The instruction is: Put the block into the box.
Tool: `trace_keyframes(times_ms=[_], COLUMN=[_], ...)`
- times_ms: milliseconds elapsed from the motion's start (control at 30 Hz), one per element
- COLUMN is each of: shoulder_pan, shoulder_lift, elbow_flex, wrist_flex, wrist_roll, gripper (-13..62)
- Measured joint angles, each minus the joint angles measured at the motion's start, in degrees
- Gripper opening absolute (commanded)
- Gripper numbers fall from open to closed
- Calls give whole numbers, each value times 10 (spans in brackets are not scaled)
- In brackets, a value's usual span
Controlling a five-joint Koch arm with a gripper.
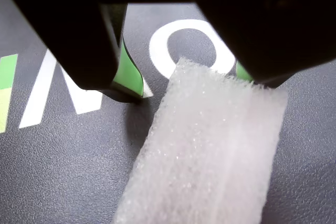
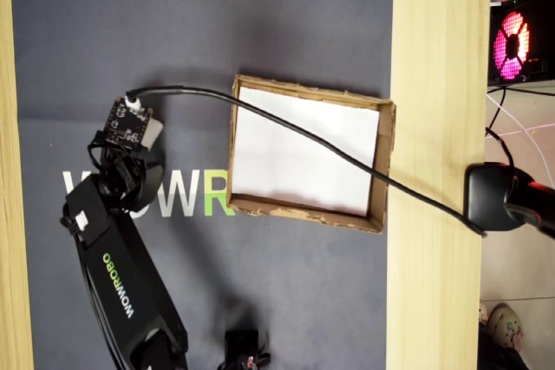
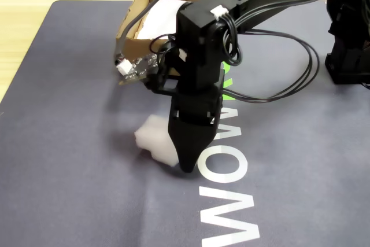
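Note:
The block [image 1: 210, 145], a white foam chunk, lies on the dark mat and runs from between the jaws toward the wrist camera. My gripper [image 1: 189, 85] is open and points down at the mat. Its left jaw stands a small gap away from the block's far end, and its right jaw is against the block's other side. In the fixed view the gripper [image 3: 188, 165] has its tip at the mat, with the block [image 3: 153, 138] just left of it. The box [image 2: 308, 214], a brown cardboard tray with a white lining, sits right of the arm in the overhead view, where the wrist covers the block.
The grey mat [image 2: 286, 32] carries white and green lettering [image 3: 228, 201]. A black cable [image 2: 347, 158] crosses over the box to a black stand [image 2: 503, 201] beside the wooden table edge [image 2: 438, 127]. The arm's base [image 3: 350, 39] stands at the fixed view's right.

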Motion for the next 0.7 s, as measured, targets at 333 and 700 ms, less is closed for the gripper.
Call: trace_keyframes(times_ms=[333, 700], shoulder_pan=[-40, -9], shoulder_lift=[0, 0], elbow_flex=[-147, -147], wrist_flex=[54, 69], wrist_roll=[125, 264], gripper=[358, 349])
